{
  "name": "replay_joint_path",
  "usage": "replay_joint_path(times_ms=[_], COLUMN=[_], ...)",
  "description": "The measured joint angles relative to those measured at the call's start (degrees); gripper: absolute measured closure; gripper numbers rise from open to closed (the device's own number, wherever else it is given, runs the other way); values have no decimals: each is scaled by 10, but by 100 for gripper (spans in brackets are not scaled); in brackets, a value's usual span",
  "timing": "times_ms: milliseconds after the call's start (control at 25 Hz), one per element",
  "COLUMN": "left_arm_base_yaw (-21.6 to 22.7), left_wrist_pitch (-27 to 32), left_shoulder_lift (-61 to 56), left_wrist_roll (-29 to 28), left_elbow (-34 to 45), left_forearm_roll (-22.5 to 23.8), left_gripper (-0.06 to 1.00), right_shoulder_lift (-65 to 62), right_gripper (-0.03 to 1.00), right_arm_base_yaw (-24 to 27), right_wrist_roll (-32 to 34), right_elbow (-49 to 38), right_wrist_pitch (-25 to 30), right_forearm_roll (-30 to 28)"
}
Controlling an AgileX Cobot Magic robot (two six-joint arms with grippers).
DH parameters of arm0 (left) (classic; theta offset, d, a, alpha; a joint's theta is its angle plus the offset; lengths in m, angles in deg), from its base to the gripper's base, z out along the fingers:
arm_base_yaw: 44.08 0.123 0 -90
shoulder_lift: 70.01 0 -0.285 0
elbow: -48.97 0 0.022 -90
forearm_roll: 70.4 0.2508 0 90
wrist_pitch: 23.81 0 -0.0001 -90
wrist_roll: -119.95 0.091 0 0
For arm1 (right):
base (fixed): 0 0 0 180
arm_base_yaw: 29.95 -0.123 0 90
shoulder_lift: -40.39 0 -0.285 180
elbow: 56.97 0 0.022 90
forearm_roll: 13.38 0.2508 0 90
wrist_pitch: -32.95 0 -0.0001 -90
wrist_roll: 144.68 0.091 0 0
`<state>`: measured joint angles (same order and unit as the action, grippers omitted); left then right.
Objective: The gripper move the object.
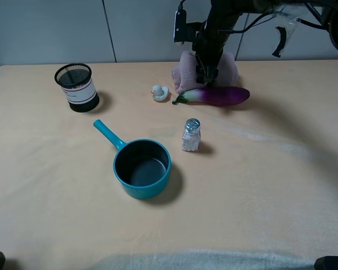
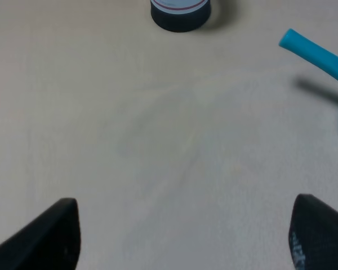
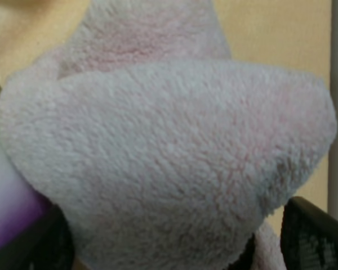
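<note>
The mauve-pink plush towel (image 1: 228,68) lies at the back of the table, just behind the purple eggplant (image 1: 219,95). My right gripper (image 1: 207,76) is lowered onto the towel's middle from above. In the right wrist view the towel (image 3: 169,157) fills the frame between the two dark fingertips (image 3: 312,236). They stand wide apart on either side of it, so the right gripper (image 3: 174,242) is open around it. The eggplant (image 3: 5,208) touches the towel's edge. My left gripper (image 2: 183,236) is open and empty over bare table.
A small duck figure (image 1: 159,92) sits left of the eggplant. A salt shaker (image 1: 191,135) stands in front of it. A teal saucepan (image 1: 142,167) with its handle (image 2: 315,53) is in the middle. A black mesh cup (image 1: 76,87) stands at the back left.
</note>
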<state>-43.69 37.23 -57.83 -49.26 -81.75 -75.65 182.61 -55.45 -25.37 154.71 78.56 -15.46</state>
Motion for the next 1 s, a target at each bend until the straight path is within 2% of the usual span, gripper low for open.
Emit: replay_joint_path(times_ms=[240, 720, 800, 1000], left_arm_base_yaw=[0, 0, 0, 0], left_wrist_pitch=[0, 0, 0, 0], left_shoulder_lift=[0, 0, 0, 0], left_wrist_roll=[0, 0, 0, 0], left_elbow=[0, 0, 0, 0], left_forearm_roll=[0, 0, 0, 0], left_gripper=[19, 19, 19, 19], right_shoulder_lift=[-1, -64, -79, -114], right_gripper=[40, 40, 40, 40], right_arm_base_yaw=[0, 14, 21, 48], right_wrist_roll=[9, 98, 125, 248], right_elbow=[0, 0, 0, 0], right_wrist_pitch=[5, 63, 75, 126], right_forearm_roll=[-1, -25, -25, -23])
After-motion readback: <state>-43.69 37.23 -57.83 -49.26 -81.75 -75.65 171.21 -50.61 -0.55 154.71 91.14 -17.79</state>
